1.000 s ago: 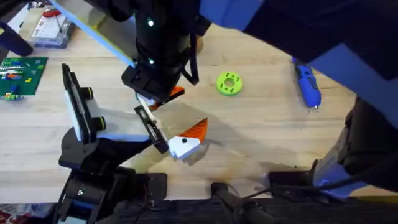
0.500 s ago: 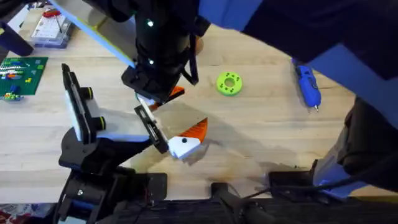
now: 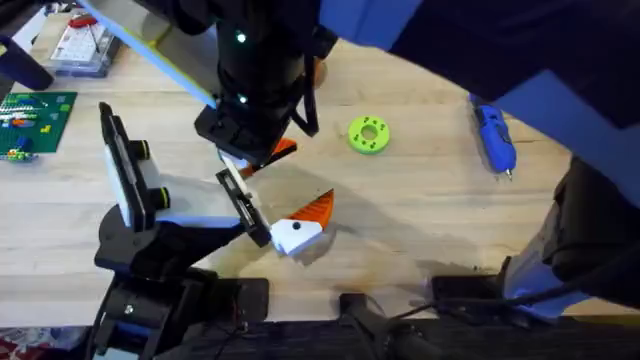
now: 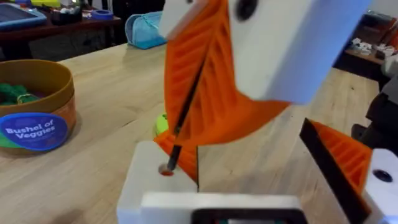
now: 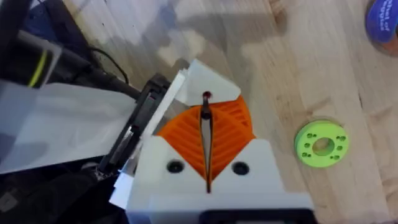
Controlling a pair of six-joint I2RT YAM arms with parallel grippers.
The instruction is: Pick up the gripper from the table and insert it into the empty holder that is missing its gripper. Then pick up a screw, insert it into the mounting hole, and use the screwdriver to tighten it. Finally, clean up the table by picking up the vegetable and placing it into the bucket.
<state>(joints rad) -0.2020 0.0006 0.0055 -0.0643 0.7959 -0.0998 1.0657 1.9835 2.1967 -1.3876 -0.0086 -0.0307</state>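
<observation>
The right gripper (image 5: 206, 115) has its jaws closed tight on the screw (image 4: 172, 152), at 9 o'clock from the green disc (image 3: 368, 134). The screw looks tiny, light, hard and slippery, so pinch its thin middle.

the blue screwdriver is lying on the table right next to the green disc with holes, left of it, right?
Not quite. In the overhead view the screwdriver does lie on the table, but it is well apart from the green disc, off to the disc's right.

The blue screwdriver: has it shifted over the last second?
No. The screwdriver lies in the same spot, to the right of the green disc.
</observation>
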